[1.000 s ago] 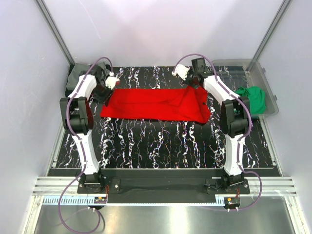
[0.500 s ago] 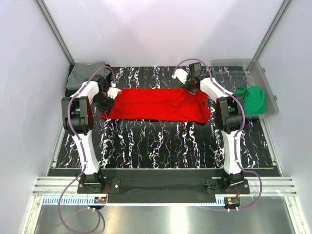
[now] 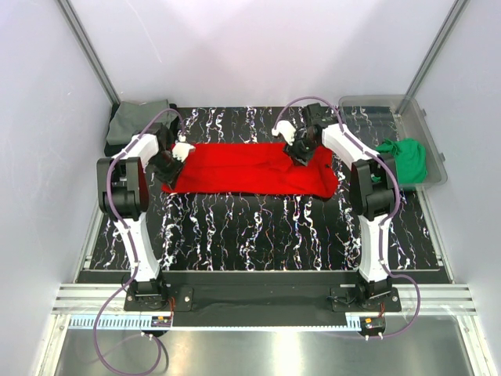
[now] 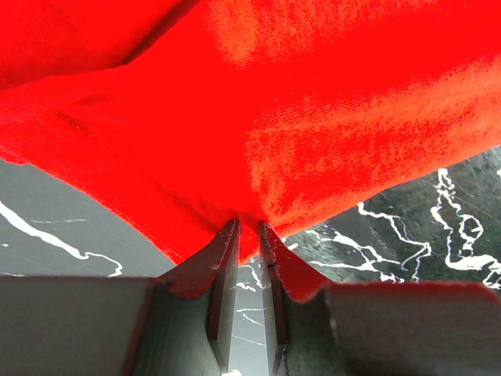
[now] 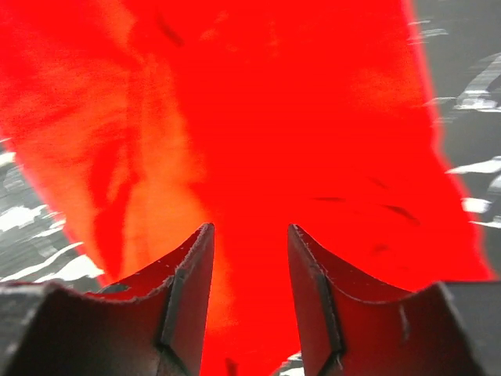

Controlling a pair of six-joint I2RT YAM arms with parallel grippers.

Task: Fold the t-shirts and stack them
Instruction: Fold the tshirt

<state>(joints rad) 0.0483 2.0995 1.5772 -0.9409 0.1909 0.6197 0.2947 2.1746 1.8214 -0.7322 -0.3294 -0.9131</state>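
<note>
Right fingers [image 3: 301,153] swung left off far corner, now spread, released, hovering over far edge of red t-shirt [image 3: 250,168]. Left fingers [image 3: 169,162] slid in, clenched on its left edge. Shirt stretched across bench [image 3: 258,227]; next fold looks due. Green t-shirt [image 3: 405,157] in bin [image 3: 376,108], grey-olive t-shirt [image 3: 137,121] far left: both well apart, nothing blocking.
</note>
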